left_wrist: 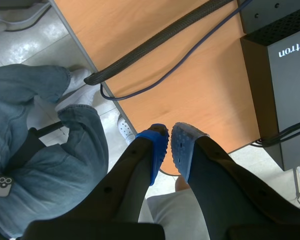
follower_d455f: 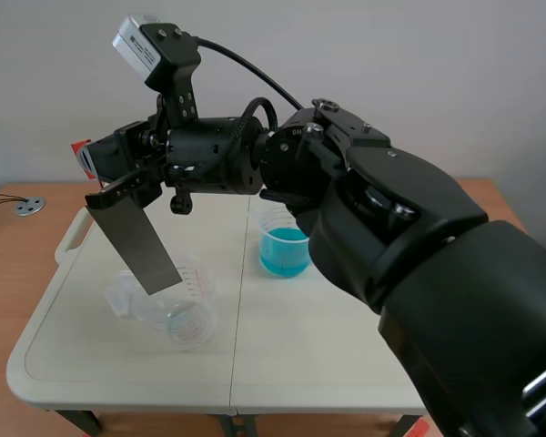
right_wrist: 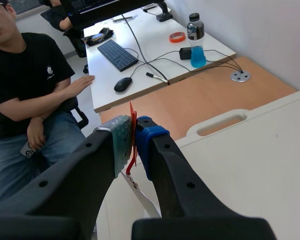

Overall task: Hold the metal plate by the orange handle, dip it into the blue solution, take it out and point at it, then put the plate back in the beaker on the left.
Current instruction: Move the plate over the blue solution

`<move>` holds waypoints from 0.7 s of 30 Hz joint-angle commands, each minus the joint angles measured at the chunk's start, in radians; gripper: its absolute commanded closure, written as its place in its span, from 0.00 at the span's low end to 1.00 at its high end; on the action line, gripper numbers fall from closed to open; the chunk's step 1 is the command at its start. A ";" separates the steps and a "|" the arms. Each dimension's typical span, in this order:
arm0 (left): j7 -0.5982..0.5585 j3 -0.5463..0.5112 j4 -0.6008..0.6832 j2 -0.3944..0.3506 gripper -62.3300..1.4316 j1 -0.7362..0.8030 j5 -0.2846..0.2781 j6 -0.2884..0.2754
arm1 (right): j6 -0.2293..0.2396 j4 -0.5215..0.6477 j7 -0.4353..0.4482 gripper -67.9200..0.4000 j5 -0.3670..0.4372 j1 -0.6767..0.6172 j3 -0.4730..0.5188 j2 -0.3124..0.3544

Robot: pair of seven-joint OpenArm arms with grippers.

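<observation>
metal plate (follower_d455f: pixel 135 244) hanging tilted over clear left beaker (follower_d455f: pixel 177 314), in neither of 2 beakers | right gripper (right_wrist: pixel 133 137) pinching orange handle (right_wrist: pixel 132 114) | blue solution (follower_d455f: pixel 284 250) standing apart on counter (follower_d455f: pixel 328 346) | left gripper (left_wrist: pixel 169 142) pressed together, empty | judging: dip not confirmable, put-back pending

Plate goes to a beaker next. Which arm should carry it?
Right. Its gripper is shut on the handle, and the plate hangs over the clear beaker. The left gripper is shut and faces a desk, away from the table.
</observation>
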 commanded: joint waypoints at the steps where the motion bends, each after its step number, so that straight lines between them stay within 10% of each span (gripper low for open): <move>1: -0.006 -0.001 0.014 0.002 0.86 0.008 -0.003 -0.002 | 0.015 0.034 0.017 0.98 0.006 0.006 0.000 0.002; 21: -0.014 -0.001 0.016 -0.001 0.86 -0.029 -0.003 -0.002 | -0.078 0.365 0.002 0.98 -0.068 -0.087 0.003 0.076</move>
